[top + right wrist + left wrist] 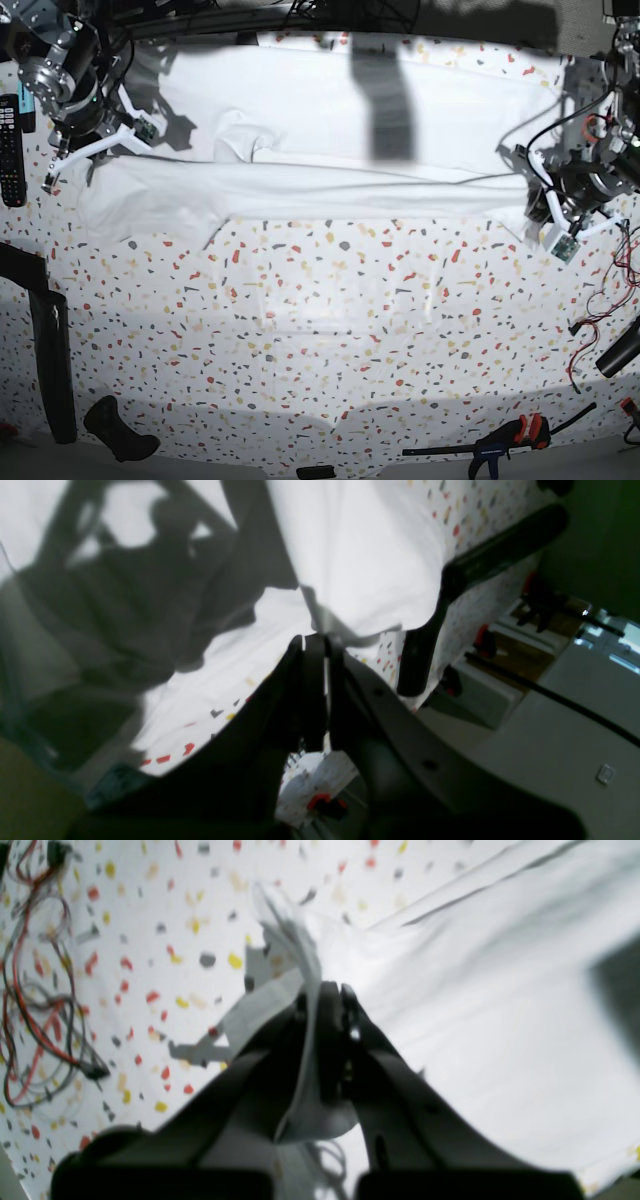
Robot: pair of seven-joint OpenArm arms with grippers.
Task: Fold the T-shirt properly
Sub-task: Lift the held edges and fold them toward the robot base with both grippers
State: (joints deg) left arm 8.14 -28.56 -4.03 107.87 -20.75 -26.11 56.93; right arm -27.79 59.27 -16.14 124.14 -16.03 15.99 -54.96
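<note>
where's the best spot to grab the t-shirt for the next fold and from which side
The T-shirt lies spread wide, front edge already doubled over. Both tools, left and right, are shut on its end corners. Probably best keep those corner grips, coming from the outer ends; the middle offers no free edge.

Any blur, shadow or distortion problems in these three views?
Left wrist: motion-blurred, T-shirt and speckled table soft. Right wrist: heavy arm shadow darkens the cloth at left. Base: fisheye bowing at the edges, a dark shadow band across the shirt's upper middle.

A white terrazzo-speckled table [330, 330] fills the room's view, brightly lit, with dark shadows [385, 100] behind.
</note>
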